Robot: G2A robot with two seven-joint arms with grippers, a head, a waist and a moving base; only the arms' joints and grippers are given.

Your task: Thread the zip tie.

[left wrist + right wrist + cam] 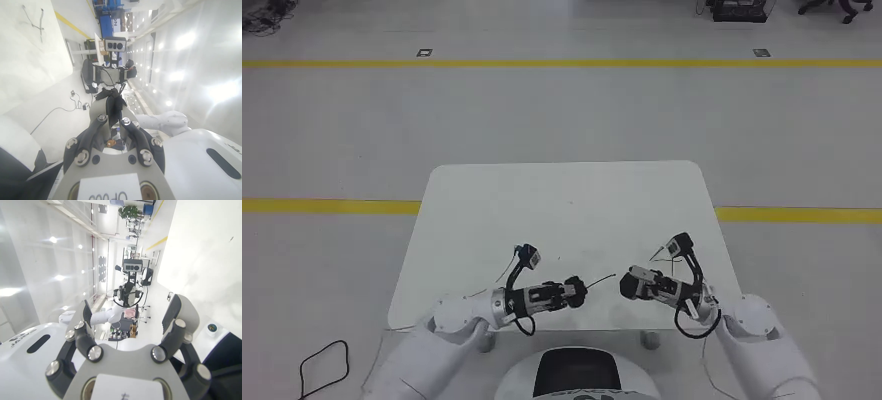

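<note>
From above: grips one zip tie [600, 279] in the closed left pincer [580, 290], over the surface [562, 200] near its front edge. Long axis sideways, tip pointing toward the right pincer [625, 286], just apart.
Left wrist: clamped tight; two loose ties [40, 22] crossed on the surface.
Right wrist: spread wide, holding nothing.

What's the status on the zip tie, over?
Left claw shut on zip tie, tail toward right claw. Right claw open, empty, facing it. Loose zip ties on table, off to the side.
</note>
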